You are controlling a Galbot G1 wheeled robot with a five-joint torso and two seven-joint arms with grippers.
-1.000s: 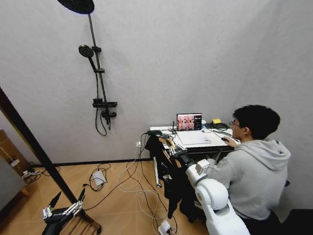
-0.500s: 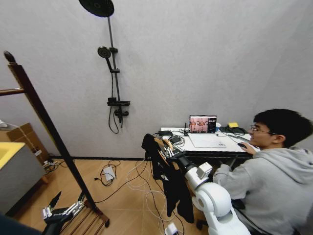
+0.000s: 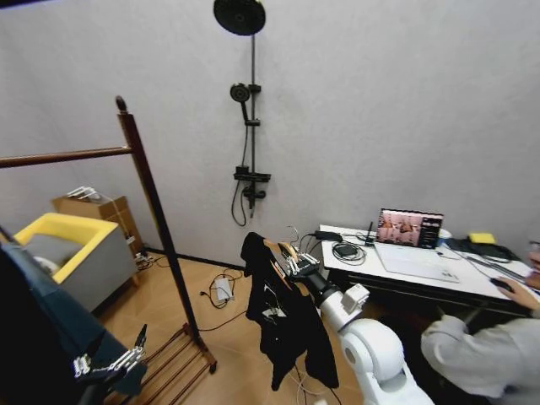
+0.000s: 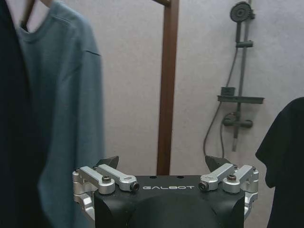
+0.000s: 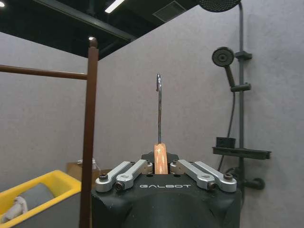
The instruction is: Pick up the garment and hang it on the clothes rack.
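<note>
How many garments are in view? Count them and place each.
3. The black short-sleeved shirt hangs from the right pincer; a blue-teal shirt and a darker garment hang on the clothes rack. Others may be hidden.

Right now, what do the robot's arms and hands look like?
The right arm is glossy white with rounded joints, turning black near the wrist. Both the right hand and the left hand have a black body with white GALBOT lettering, silver metal linkages fastened by dark bolts, and dark fingertips.

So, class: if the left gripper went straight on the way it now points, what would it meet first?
Probably the clothes rack post, straight ahead of the open left gripper; depth is unclear.
</note>
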